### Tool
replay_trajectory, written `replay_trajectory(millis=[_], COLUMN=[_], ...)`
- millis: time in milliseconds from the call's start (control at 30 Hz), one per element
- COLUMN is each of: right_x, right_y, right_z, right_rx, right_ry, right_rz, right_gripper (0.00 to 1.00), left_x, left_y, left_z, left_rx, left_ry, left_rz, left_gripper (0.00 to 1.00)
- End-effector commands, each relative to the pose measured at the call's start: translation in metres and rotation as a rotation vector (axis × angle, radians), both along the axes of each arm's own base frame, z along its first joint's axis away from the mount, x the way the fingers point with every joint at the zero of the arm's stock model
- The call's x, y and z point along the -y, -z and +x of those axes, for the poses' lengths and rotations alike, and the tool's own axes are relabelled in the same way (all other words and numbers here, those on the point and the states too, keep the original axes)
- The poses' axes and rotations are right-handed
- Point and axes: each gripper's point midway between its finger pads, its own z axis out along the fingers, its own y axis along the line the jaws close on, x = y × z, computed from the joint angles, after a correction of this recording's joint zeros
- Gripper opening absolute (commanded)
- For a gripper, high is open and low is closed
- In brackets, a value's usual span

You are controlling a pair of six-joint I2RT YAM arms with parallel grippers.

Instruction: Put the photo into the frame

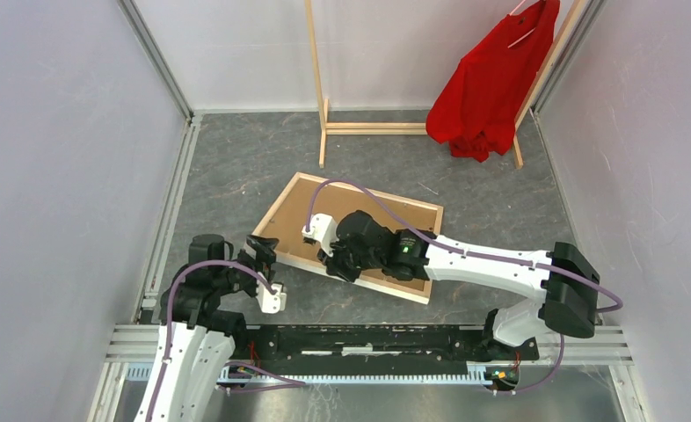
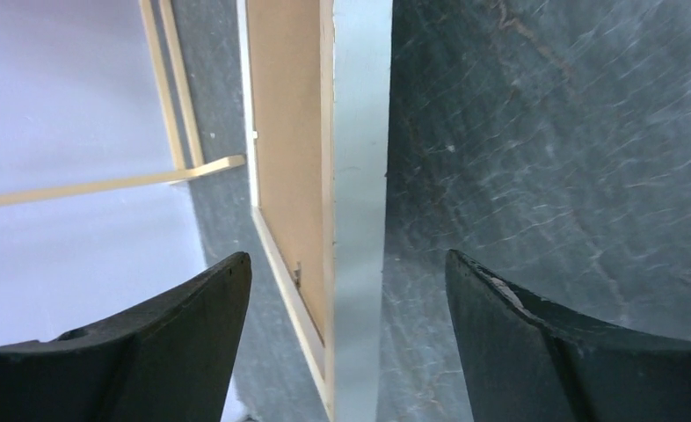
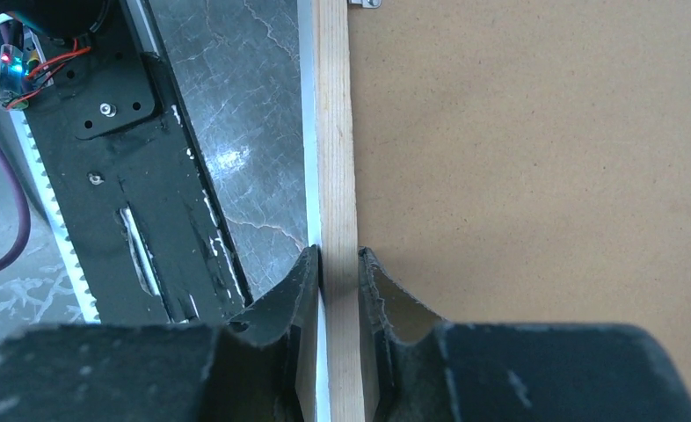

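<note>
- the frame point(image 3: 335, 132) lies in the middle of the grey surface point(image 1: 500, 193), turned a bit, with its brown back facing up
- the photo point(image 1: 291, 220) sits inside the wood rim; only its plain brown back shows, so the side with the people cannot be seen
- the right gripper point(image 3: 339, 259) is on the frame's rail at 6 o'clock; its two fingers are squeezed nearly together, one on each side of the wood strip, and they hold it tight
- the right arm reaches in from 4 o'clock and lies over part of the brown back
- the left gripper point(image 2: 346, 257) is at the frame's corner at 8 o'clock; its fingers are spread very wide and hold nothing
- the white edge of the frame runs between those two fingers; it does not seem to touch either one
- a tall wooden rack point(image 1: 320, 88) stands at 12 o'clock, well apart from the frame; a red shirt point(image 1: 491, 79) hangs on it at 1 o'clock
</note>
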Motion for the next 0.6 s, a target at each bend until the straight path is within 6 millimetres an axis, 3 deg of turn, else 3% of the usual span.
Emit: replay_trajectory(millis=[0, 167, 367, 400, 467, 500, 567], right_x=[-0.022, -0.022, -0.020, -0.018, -0.010, -0.004, 0.008], right_y=[-0.052, -0.063, -0.075, -0.077, -0.080, -0.079, -0.073], right_z=[0.009, 0.013, 0.019, 0.020, 0.028, 0.030, 0.036], right_rx=[0.026, 0.016, 0.009, 0.016, 0.055, 0.083, 0.156], right_ry=[-0.010, 0.000, 0.013, 0.013, 0.029, 0.029, 0.036], right_rz=[0.131, 0.150, 0.166, 0.162, 0.142, 0.127, 0.095], right_gripper=[0.00, 0.00, 0.00, 0.11, 0.49, 0.62, 0.73], left_x=[0.007, 0.004, 0.009, 0.009, 0.009, 0.010, 0.011], left_y=[-0.020, -0.011, -0.024, -0.026, -0.032, -0.035, -0.043], left_z=[0.029, 0.045, 0.061, 0.061, 0.062, 0.062, 0.063], left_rx=[0.211, 0.215, 0.311, 0.308, 0.300, 0.294, 0.277], left_ry=[0.072, 0.077, 0.055, 0.052, 0.040, 0.033, 0.020], left_rz=[0.031, 0.081, 0.037, 0.032, 0.016, 0.005, -0.024], left_gripper=[0.82, 0.68, 0.48, 0.37, 0.17, 0.12, 0.11])
